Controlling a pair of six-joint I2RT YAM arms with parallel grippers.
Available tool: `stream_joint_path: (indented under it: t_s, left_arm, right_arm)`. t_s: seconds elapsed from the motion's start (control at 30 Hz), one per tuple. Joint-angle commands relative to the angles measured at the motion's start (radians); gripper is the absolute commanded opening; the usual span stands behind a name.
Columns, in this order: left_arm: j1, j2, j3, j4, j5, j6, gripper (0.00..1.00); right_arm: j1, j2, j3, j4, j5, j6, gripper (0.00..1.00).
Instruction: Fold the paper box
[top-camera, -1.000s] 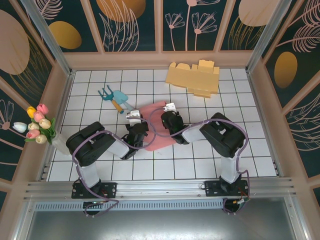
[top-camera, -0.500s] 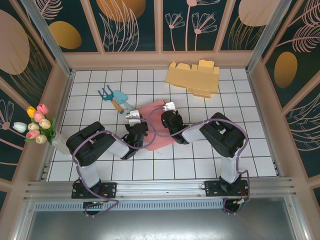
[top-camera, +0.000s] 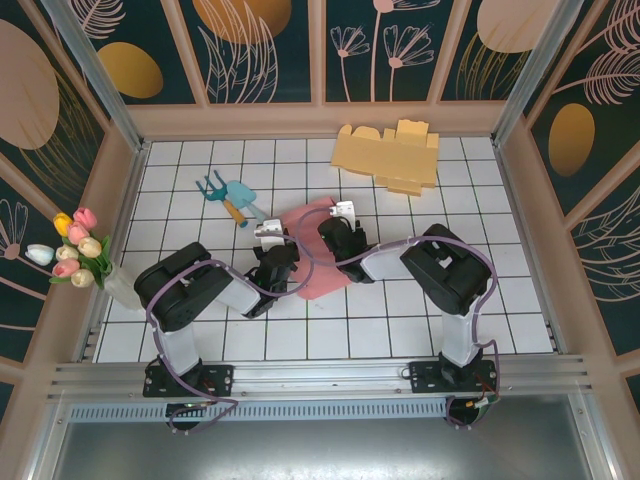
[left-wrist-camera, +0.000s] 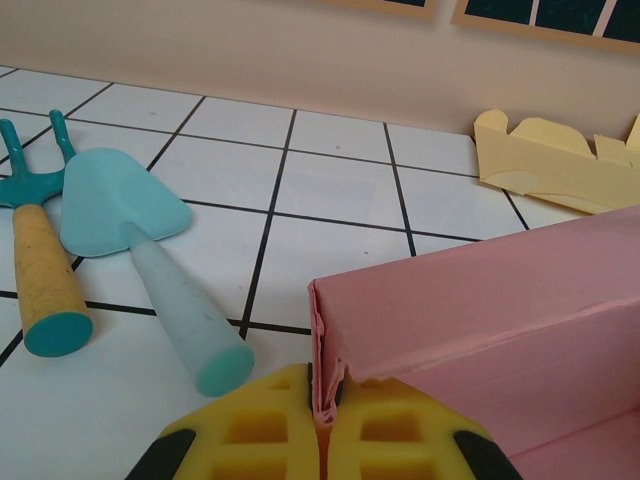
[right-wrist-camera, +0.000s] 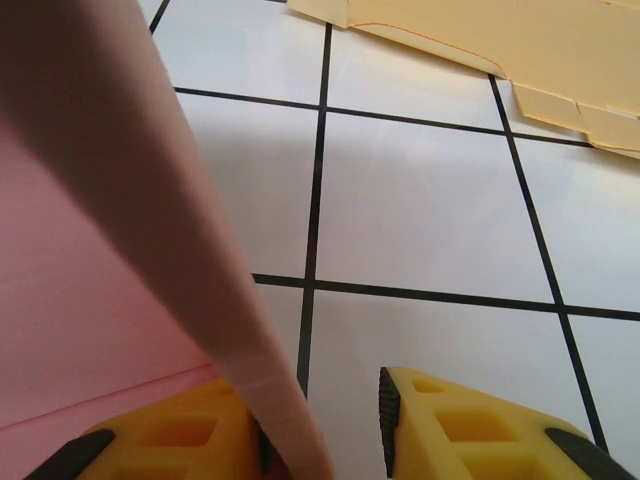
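Observation:
The pink paper box (top-camera: 318, 277) lies partly folded at the table's middle, between both arms. My left gripper (top-camera: 268, 238) is shut on the box's left corner; in the left wrist view the yellow fingers (left-wrist-camera: 270, 425) pinch the doubled pink wall (left-wrist-camera: 500, 310), which stands upright. My right gripper (top-camera: 341, 216) is at the box's right side, open. In the right wrist view a raised pink flap (right-wrist-camera: 120, 200) runs between the jaws against the left finger (right-wrist-camera: 180, 430). The right finger (right-wrist-camera: 470, 420) stands apart from it.
A flat yellow cardboard blank (top-camera: 388, 155) lies at the back of the table. A teal trowel (left-wrist-camera: 125, 205) and teal hand fork (left-wrist-camera: 30, 200) lie left of the box. A vase of tulips (top-camera: 80, 250) stands at the left wall.
My right gripper has shifted slightly toward the back left along the pink flap, and its jaws have narrowed a little. The left gripper has kept its pinch.

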Motion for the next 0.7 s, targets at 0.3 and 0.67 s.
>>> stream_joint_path:
  t_s: [0.3, 0.67]
  left_arm:
    - [0.022, 0.034, -0.022, -0.147, -0.098, 0.009, 0.00]
    - [0.021, 0.036, -0.018, -0.146, -0.091, 0.015, 0.00]
  right_arm:
    - [-0.045, -0.075, -0.153, 0.204, -0.255, -0.202, 0.48]
    - [-0.048, -0.151, -0.170, 0.235, -0.371, -0.211, 0.61]
